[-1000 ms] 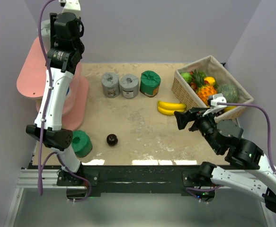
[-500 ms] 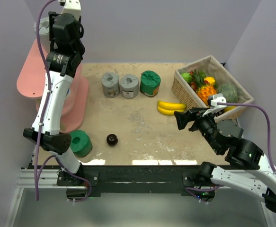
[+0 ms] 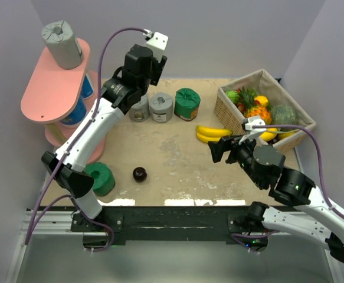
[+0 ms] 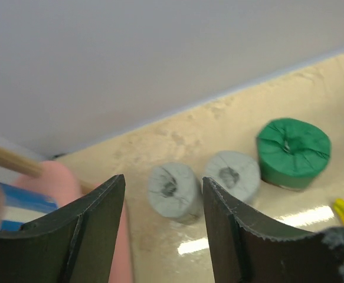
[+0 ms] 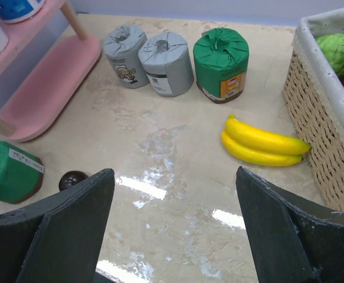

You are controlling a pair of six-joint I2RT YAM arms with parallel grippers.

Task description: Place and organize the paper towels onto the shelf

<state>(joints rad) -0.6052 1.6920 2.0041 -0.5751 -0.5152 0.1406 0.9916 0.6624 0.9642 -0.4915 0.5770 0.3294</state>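
The pink shelf (image 3: 46,97) stands at the far left. A grey roll (image 3: 61,44) stands on its top board, and white-and-blue rolls (image 3: 75,112) sit under that board. Two grey rolls (image 3: 161,107) and a green roll (image 3: 187,104) stand in a row at the back. Another green roll (image 3: 102,178) is at the front left. My left gripper (image 3: 138,87) hangs open and empty above the leftmost grey roll (image 4: 173,190). My right gripper (image 3: 219,148) is open and empty above the table's middle right. The rolls also show in the right wrist view (image 5: 166,62).
A small dark ball (image 3: 140,174) lies near the front green roll. Bananas (image 3: 213,134) lie beside a wicker fruit basket (image 3: 228,109) at the back right. The shelf's lower board (image 5: 53,82) reaches toward the grey rolls.
My left arm has swung from over the shelf's top board to the right and down, over the grey rolls on the table. The grey roll on the top board now shows. My right gripper shifted slightly left.
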